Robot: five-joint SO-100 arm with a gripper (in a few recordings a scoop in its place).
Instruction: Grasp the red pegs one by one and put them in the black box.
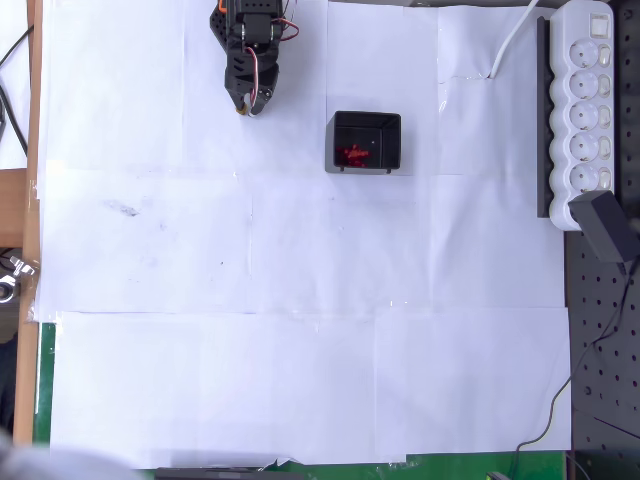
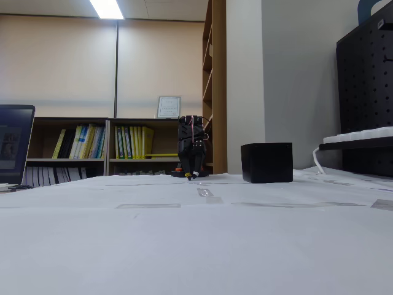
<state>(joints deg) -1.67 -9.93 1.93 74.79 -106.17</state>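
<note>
The black box (image 1: 396, 140) stands on the white paper in the upper middle of the overhead view. A cluster of red pegs (image 1: 353, 155) lies on its floor, toward the lower left corner. My gripper (image 1: 246, 104) sits folded at the top of that view, left of the box and apart from it, pointing down at the table with its jaws together and nothing between them. In the fixed view the gripper (image 2: 192, 176) hangs low over the table at the far end, and the black box (image 2: 266, 162) stands to its right with its inside hidden.
A white power strip (image 1: 588, 110) with a black plug (image 1: 607, 225) runs along the right edge beside a black pegboard (image 1: 605, 350). White paper sheets (image 1: 300, 330) cover the table. A laptop (image 2: 15, 144) stands at the left in the fixed view.
</note>
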